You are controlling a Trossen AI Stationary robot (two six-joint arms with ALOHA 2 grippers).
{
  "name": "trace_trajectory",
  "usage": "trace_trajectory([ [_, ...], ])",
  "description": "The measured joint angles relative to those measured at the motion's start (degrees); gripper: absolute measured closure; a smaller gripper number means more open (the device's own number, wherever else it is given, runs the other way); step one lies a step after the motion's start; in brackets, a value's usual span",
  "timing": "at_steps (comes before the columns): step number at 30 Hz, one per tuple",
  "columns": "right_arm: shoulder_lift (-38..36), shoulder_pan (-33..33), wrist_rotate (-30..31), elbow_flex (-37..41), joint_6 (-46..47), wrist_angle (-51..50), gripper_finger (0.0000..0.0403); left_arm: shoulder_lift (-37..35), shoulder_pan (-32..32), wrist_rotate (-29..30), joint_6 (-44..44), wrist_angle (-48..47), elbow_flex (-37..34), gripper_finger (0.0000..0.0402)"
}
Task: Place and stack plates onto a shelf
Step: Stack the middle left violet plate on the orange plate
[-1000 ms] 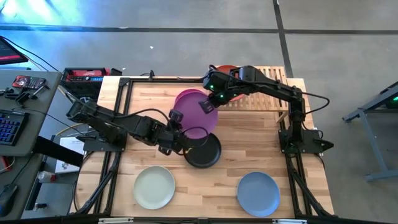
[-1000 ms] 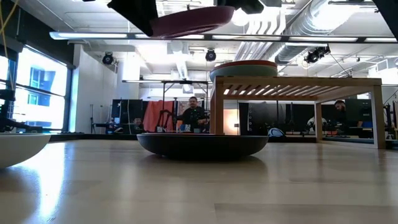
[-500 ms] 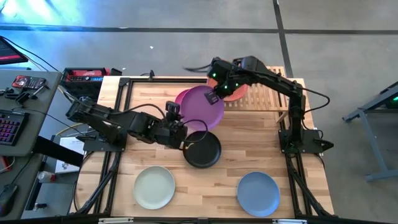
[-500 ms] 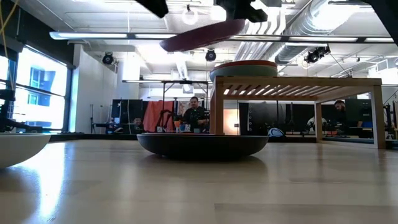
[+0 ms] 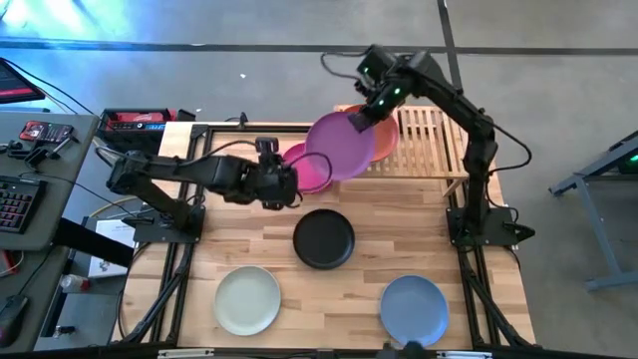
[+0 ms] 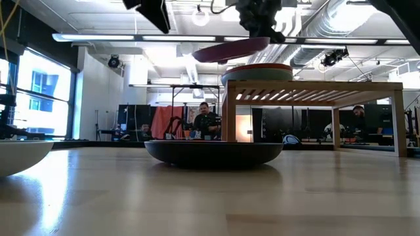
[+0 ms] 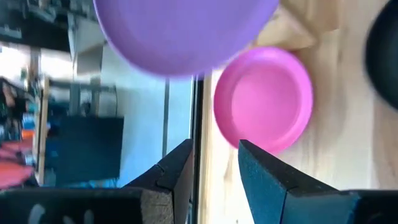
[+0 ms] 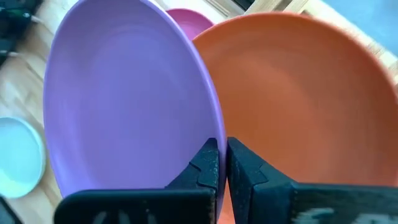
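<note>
One purple plate, pinched by our right gripper, hangs tilted just beside the shelf's orange-red plate; our left gripper waits parted, empty.

Wooden table: bamboo shelf; magenta, black, off-white, blue plates

1. Your high view looks straight down on the whole tabletop.
2. Your low view sits at tabletop height, close to the black plate.
3. Both wrist views share the purple plate.
</note>
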State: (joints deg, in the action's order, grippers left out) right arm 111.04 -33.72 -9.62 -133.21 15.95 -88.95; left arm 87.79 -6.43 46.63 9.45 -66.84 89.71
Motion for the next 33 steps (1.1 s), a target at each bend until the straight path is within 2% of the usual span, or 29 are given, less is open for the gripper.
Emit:
trace_trajectory([
  [6,0.0,-8.5,-7.5,0.0,-7.0,0.0,0.0402,0.0,5.1,-2.3,-2.3,-0.8,0.0,0.0284],
  [14,0.0,-17.5,-11.9,0.0,-12.2,-1.0,0.0403,0.0,10.9,-4.5,-2.6,-0.7,0.0,0.0284],
  [20,0.0,-20.4,-18.0,0.0,-17.4,-1.0,0.0403,0.0,14.6,-4.5,-5.4,-0.6,0.0,0.0284],
  [24,0.0,-21.5,-18.1,0.3,-19.4,-1.0,0.0403,0.0,16.5,-4.5,-7.5,-0.6,0.0,0.0284],
  [33,-0.1,-22.3,-19.7,7.7,-23.0,-1.0,0.0403,0.0,18.6,-4.5,-9.9,-0.6,0.0,0.0284],
])
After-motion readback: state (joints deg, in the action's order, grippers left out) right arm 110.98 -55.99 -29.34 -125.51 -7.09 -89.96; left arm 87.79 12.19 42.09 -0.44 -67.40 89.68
